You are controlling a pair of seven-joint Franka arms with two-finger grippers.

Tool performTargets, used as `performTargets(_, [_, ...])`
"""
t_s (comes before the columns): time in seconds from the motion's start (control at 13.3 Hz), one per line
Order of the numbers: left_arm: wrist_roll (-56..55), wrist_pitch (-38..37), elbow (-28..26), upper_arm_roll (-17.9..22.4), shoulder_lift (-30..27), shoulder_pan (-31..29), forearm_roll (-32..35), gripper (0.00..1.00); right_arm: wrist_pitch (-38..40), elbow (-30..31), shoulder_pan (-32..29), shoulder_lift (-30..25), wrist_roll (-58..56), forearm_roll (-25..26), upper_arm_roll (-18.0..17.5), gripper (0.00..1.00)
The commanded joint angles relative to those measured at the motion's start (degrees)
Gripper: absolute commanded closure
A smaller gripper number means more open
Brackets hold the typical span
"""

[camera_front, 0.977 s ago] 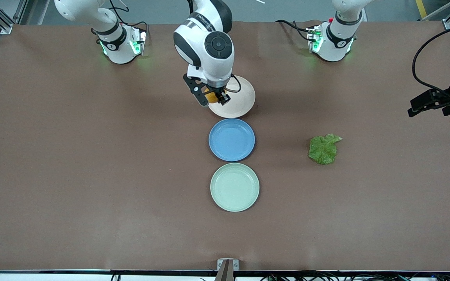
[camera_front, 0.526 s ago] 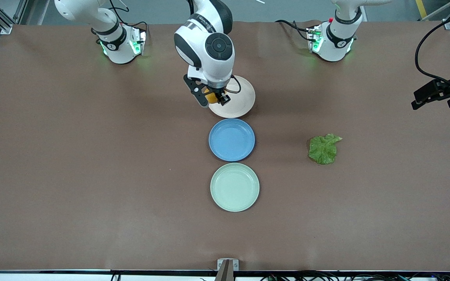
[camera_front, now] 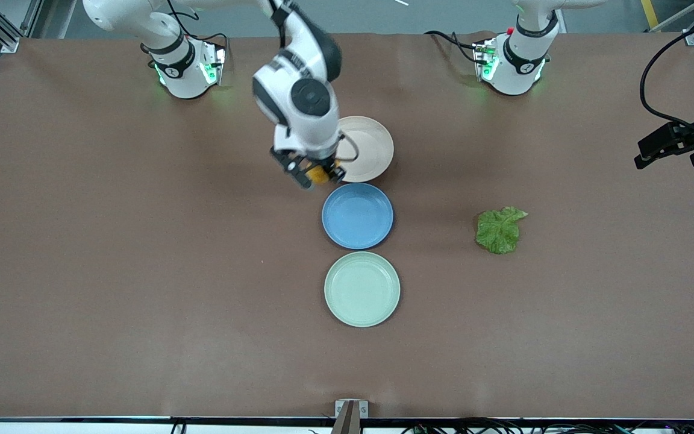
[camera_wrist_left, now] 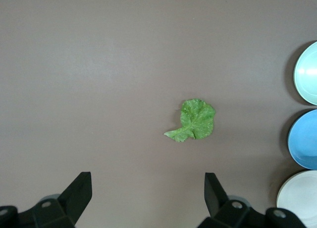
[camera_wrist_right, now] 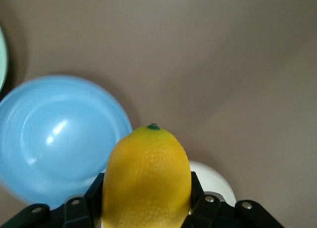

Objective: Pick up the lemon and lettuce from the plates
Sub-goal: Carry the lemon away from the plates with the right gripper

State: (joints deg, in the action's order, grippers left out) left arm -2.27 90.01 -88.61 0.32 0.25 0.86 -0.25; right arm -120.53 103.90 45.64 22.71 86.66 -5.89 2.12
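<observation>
Right wrist view shows my right gripper (camera_wrist_right: 146,208) with its jaws clamped on the lemon (camera_wrist_right: 146,176), held over the gap between the beige plate (camera_front: 371,147) and the blue plate (camera_front: 357,216); I judge the smooth rind could slip out if I swing fast. The lettuce (camera_front: 499,229) lies on the bare counter (camera_front: 112,271) toward the left arm's end (not on the green plate (camera_front: 362,289)). The left gripper (camera_wrist_left: 148,196) hangs well above it, jaws wide, its arm cut off at the front view's edge.
</observation>
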Motion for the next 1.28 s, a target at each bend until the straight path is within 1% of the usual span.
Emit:
performTargets(0.0, [0.08,-0.8,0.01,0.91,-0.77,0.99,-0.72,0.0,-1.2,2.19,-1.0,-1.26,-1.67,0.35,-1.07,1.0])
performTargets(0.15, [0.17,-0.8,0.01,0.83,-0.77,0.81,-0.72,0.0,-0.59,2.01,-2.65,-1.35,-3.85,0.79,-0.89,1.0])
performTargets(0.3, [0.25,-0.8,0.1,0.65,-0.95,0.29,-0.81,0.0,3.08,2.1,-7.82,-2.14,-18.81,1.32,-0.89,1.0])
performTargets(0.45, [0.25,-0.8,0.1,0.74,-0.95,0.2,-0.81,0.0,4.24,3.15,-17.38,-4.59,-38.12,1.32,-0.89,1.0])
performTargets(0.6, [0.34,-0.8,0.1,0.74,-0.95,0.2,-0.81,0.0,5.21,3.42,-26.44,-5.21,-54.85,1.32,-0.98,1.0])
performTargets(0.75, [0.17,-0.72,0.1,0.65,-0.86,0.29,-0.81,0.0,4.52,4.38,-32.95,-5.04,-67.26,1.32,-0.98,1.0])
performTargets(0.83, [0.17,-0.8,0.1,0.48,-0.86,0.29,-0.89,0.0,3.9,4.56,-35.25,-4.78,-71.24,1.32,-0.98,1.0])
performTargets(0.9, [0.17,-0.72,0.1,0.39,-0.95,0.29,-0.89,0.0,2.33,5.6,-36.75,-4.78,-74.32,1.32,-0.89,1.0])
performTargets(1.2, [-0.27,-0.72,1.15,0.3,-0.68,0.72,-1.51,0.0,-11.89,14.99,-40.98,-4.6,-86.19,1.32,-0.89,1.0])
